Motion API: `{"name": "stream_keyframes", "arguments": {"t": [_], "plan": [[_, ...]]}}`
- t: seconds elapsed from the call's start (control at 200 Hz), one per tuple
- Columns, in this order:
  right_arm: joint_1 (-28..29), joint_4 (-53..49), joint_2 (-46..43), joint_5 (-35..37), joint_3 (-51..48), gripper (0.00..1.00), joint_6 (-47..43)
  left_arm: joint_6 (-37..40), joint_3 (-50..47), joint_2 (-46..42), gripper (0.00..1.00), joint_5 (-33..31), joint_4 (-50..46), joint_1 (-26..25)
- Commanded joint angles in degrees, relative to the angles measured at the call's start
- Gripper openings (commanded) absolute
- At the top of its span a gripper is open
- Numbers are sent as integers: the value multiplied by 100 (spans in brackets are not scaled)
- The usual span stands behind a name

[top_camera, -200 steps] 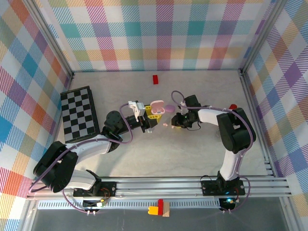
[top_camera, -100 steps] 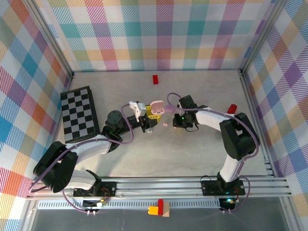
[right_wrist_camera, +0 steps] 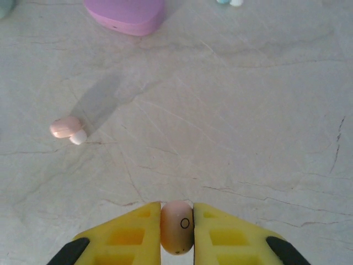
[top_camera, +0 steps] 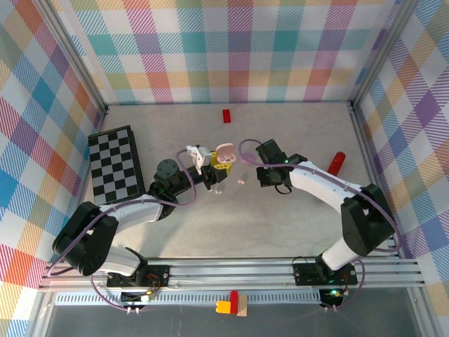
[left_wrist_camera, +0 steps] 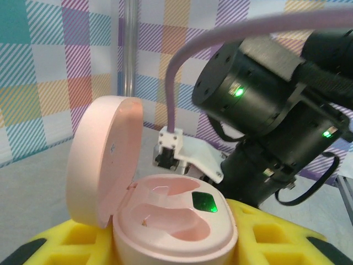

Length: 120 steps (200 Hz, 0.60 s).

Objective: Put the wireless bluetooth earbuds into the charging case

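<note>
From overhead, my left end effector (top_camera: 219,166) holds the pink charging case (top_camera: 225,152) near my right end effector (top_camera: 261,175), and a loose pink earbud (top_camera: 241,182) lies on the table (top_camera: 295,217) between them. My left wrist camera shows yellow fingers (left_wrist_camera: 276,243) clamped on that case, its lid swung open. My right wrist camera shows yellow fingers (right_wrist_camera: 132,229) pinching a second pink earbud (right_wrist_camera: 177,226) above the table.

Pastel plaid walls (top_camera: 231,49); pale marbled tabletop (top_camera: 280,228); aluminium rail (top_camera: 231,269).
</note>
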Motion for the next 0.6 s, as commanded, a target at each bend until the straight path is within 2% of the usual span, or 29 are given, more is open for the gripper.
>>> {"name": "stream_keyframes", "arguments": {"t": [0.0,0.095,0.19,0.3,0.36,0.475,0.595], "plan": [[43,-210,-392,70,231,17,-314,-14,-37,-2,38,-42,191,68],[49,-166,-636,-40,224,17,-450,81,-36,-41,38,-20,64,68],[43,420,-1214,-820,-70,16,-854,275,39,-51,38,165,-186,68],[43,1282,-2057,-1886,-524,15,-1238,637,221,80,37,1284,-477,61],[43,1586,-2451,-2406,-679,15,-1423,503,305,196,36,1542,-457,60],[43,1385,-2890,-3005,-541,15,-1756,336,298,257,36,1674,-233,51],[43,1048,-2985,-3490,-322,14,-2064,316,341,240,37,1999,-267,40]]}}
